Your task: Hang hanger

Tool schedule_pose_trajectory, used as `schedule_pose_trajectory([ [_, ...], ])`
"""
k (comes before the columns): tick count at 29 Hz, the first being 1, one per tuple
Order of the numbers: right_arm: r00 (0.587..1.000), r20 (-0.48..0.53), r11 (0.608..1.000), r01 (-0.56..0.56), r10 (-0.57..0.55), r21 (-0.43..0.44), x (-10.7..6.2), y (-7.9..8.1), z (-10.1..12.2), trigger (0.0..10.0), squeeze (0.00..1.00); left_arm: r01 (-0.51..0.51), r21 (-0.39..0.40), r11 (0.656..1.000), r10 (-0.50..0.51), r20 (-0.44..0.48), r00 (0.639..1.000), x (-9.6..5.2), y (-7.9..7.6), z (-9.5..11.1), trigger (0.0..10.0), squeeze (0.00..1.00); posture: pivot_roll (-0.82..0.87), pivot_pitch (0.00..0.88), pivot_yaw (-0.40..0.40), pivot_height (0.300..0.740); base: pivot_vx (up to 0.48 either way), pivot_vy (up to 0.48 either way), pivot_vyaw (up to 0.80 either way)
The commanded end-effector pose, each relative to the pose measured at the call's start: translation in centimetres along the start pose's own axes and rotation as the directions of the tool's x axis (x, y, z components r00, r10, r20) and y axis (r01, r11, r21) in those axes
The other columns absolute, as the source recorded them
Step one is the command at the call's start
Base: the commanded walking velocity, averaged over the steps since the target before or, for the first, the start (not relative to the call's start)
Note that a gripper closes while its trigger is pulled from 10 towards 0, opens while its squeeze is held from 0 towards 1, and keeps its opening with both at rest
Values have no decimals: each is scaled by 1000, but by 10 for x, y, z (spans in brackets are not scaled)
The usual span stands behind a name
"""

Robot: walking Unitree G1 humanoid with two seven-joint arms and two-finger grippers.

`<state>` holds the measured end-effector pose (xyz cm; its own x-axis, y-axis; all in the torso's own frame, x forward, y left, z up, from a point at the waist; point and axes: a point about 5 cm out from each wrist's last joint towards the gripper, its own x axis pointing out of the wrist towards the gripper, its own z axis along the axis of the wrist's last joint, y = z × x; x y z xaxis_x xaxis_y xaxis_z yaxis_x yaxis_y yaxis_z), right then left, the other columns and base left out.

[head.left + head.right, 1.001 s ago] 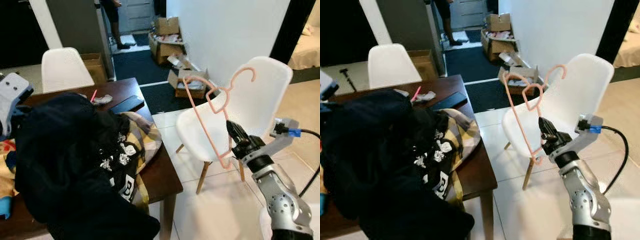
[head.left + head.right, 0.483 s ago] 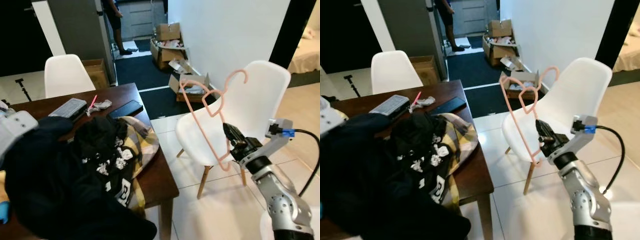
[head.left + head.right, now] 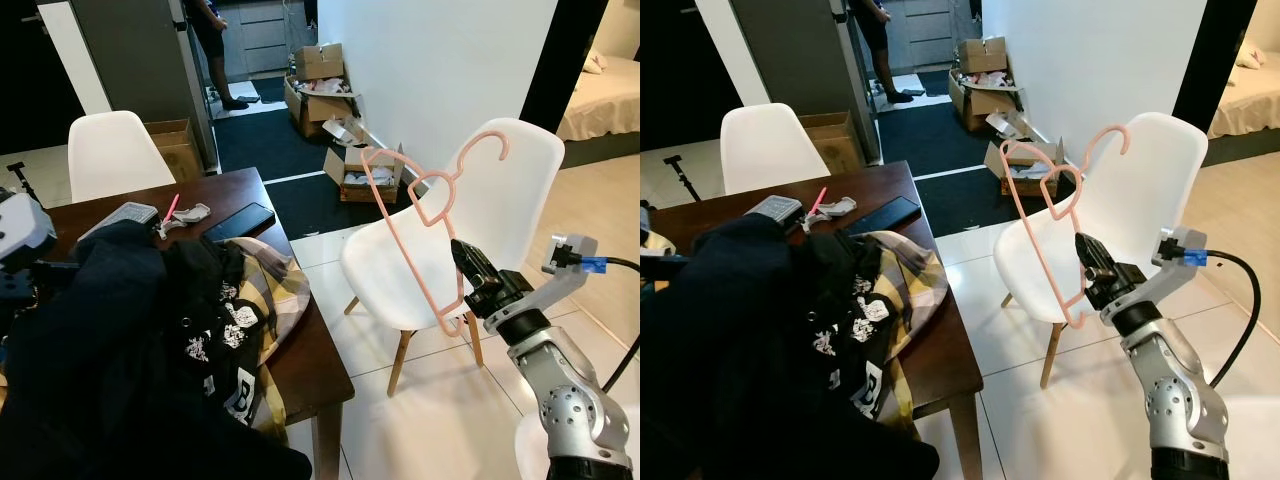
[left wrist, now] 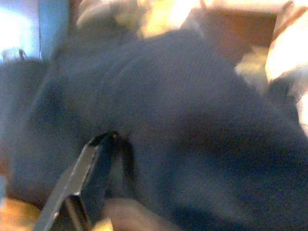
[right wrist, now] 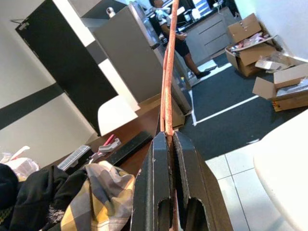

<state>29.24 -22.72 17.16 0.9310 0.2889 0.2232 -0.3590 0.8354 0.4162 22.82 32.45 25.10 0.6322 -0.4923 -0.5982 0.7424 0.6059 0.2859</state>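
The right gripper (image 3: 470,282) pinches one shoulder arm of the thin pink plastic hanger (image 3: 425,215), whose long side runs up toward eleven o'clock, hook to the upper right. The left gripper (image 4: 103,144) seems buried in the dark cloth (image 3: 110,350); I cannot tell its fingers.

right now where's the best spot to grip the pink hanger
The thin shoulder arm beside the heart, where the right pincer is already shut on the pink hanger. Come from below: held there, the hanger is tipped on its side with its hook to the upper right, free to catch a rail.
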Motion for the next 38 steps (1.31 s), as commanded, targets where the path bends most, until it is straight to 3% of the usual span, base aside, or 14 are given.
schedule_pose_trajectory([
  [1, 1000, -11, 1000, -15, 15, 11, 3, 2, -2, 10000, 0, -123, -20, 992, 116, -224, 968, -6, 12, -27, 10000, 1000, -52, 0, 41, 710, 0, 0, 0],
  [3, 1000, -23, 1000, -19, 20, 3, 2, 2, -2, 10000, 0, -225, 27, 974, 207, -510, 835, -20, 18, -61, 10000, 1000, -57, 0, 40, 710, 0, 0, 0],
  [12, 999, -32, 1000, -21, 21, 0, 0, 0, -2, 10000, 0, -261, 109, 959, 259, -707, 658, -54, 21, -71, 10000, 1000, -58, 0, 38, 710, 0, 0, 0],
  [20, 999, -33, 1000, -21, 21, 2, -1, 0, -2, 10000, 0, -271, 144, 952, 299, -634, 713, -58, 27, -52, 10000, 1000, -57, 0, 37, 710, 0, 0, 0],
  [21, 999, -29, 1000, -21, 22, 11, -1, 0, -1, 10000, 0, -290, 201, 936, 350, -625, 697, -68, 34, -41, 10000, 620, -57, 0, 31, 710, 0, 0, 0],
  [22, 1000, -23, 1000, -19, 20, 24, -1, -1, -1, 10000, 0, -312, 275, 909, 416, -639, 648, -82, 43, -32, 10000, 0, -53, 0, 28, 710, 0, 0, 0],
  [24, 1000, -23, 1000, -19, 20, 24, -1, -1, -1, 10000, 0, -312, 275, 909, 416, -639, 648, -82, 43, -32, 10000, 0, -53, 0, 28, 710, 0, 0, 0],
  [25, 1000, -18, 1000, -14, 14, 23, -1, -2, 0, 10000, 0, -350, 368, 862, 508, -635, 582, -95, 54, -24, 10000, 0, -53, 0, 28, 710, 0, 0, 0],
  [26, 1000, -18, 1000, -14, 14, 23, -1, -2, 0, 10000, 0, -350, 368, 862, 508, -635, 582, -95, 54, -24, 10000, 0, -53, 0, 28, 710, 0, 0, 0],
  [28, 1000, 19, 999, 2, -3, 34, 0, -4, 4, 10000, 0, -439, 556, 706, 701, -460, 544, -98, 73, -1, 10000, 0, -47, 0, 32, 710, 0, 0, 800],
  [31, 999, 32, 999, 6, -7, 38, 1, -5, 5, 10000, 0, -508, 568, 648, 748, -346, 567, -91, 77, 10, 10000, 0, -47, 0, 32, 710, 0, 0, 800],
  [32, 999, 38, 999, 7, -9, 41, 1, -5, 6, 10000, 0, -669, 466, 580, 795, -141, 591, -76, 83, 25, 10000, 0, -51, 0, 33, 710, 0, 0, 800],
  [35, 999, 38, 999, 6, -7, 41, 1, -5, 6, 10000, 0, -785, 300, 541, 823, 3, 568, -64, 87, 35, 10000, 0, -51, 0, 32, 710, 0, 0, 800],
  [38, 999, 36, 999, 0, -2, 43, 0, -5, 7, 10000, 0, -885, -34, 465, 877, 158, 454, -37, 89, 41, 10000, 0, -46, 0, 26, 710, 0, 0, 800],
])
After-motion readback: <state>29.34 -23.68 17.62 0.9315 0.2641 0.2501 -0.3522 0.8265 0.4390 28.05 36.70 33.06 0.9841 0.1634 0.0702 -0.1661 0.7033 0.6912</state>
